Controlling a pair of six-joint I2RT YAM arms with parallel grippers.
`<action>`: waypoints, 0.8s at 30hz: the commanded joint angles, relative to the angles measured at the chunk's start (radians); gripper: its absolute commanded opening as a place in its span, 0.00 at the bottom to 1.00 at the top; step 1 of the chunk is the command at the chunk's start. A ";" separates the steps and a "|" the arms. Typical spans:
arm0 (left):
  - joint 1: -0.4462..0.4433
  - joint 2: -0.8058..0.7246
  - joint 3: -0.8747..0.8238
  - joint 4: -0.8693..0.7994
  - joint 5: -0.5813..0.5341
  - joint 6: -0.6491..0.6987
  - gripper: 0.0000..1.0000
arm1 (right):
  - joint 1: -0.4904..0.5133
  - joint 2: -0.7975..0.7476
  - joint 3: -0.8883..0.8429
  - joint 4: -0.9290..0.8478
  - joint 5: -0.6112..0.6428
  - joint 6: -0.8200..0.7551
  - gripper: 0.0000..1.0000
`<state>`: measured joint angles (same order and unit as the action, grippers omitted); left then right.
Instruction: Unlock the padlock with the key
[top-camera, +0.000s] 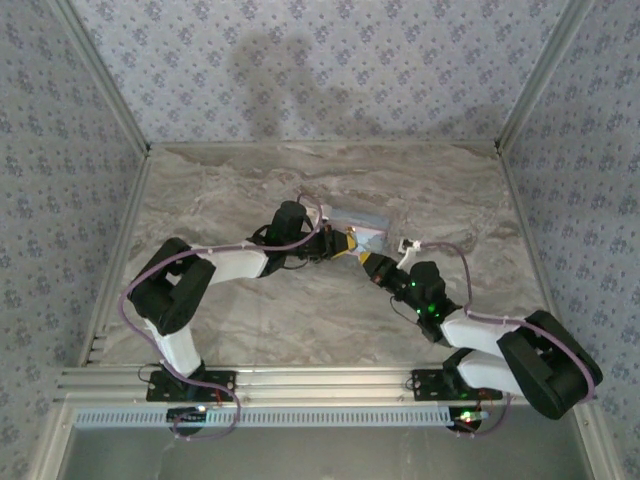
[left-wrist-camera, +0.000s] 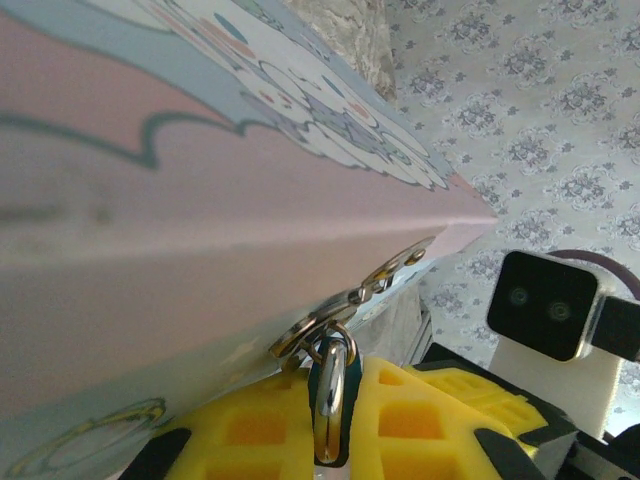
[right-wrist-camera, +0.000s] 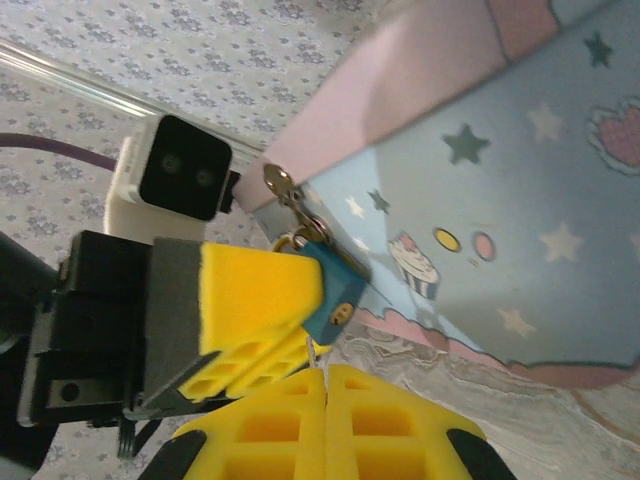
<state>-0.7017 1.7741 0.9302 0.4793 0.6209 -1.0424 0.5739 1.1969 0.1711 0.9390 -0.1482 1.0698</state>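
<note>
So your left gripper (left-wrist-camera: 335, 435) clamps the padlock (right-wrist-camera: 335, 290) steady at the tin (right-wrist-camera: 520, 200), keyhole facing your right gripper (right-wrist-camera: 325, 400), pinched shut on what looks like the key (right-wrist-camera: 313, 358).

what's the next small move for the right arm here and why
Probably ease the right gripper forward a touch so the key seats in the padlock. The left gripper clamps the padlock, which hangs on the latch of the tin, and what looks like the thin key tip sits just short of its keyhole face.
</note>
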 joint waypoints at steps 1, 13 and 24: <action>0.007 -0.041 0.001 0.119 0.041 -0.008 0.00 | -0.007 0.004 0.019 0.031 0.015 -0.003 0.00; 0.015 -0.020 -0.013 0.188 0.059 -0.096 0.00 | -0.007 0.038 0.000 0.060 0.000 -0.026 0.00; -0.003 -0.061 -0.012 -0.080 -0.007 0.053 0.00 | 0.017 -0.042 -0.042 -0.052 0.017 -0.054 0.00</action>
<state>-0.6968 1.7580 0.9115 0.4355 0.6270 -1.0389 0.5793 1.2030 0.1402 0.9329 -0.1486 1.0462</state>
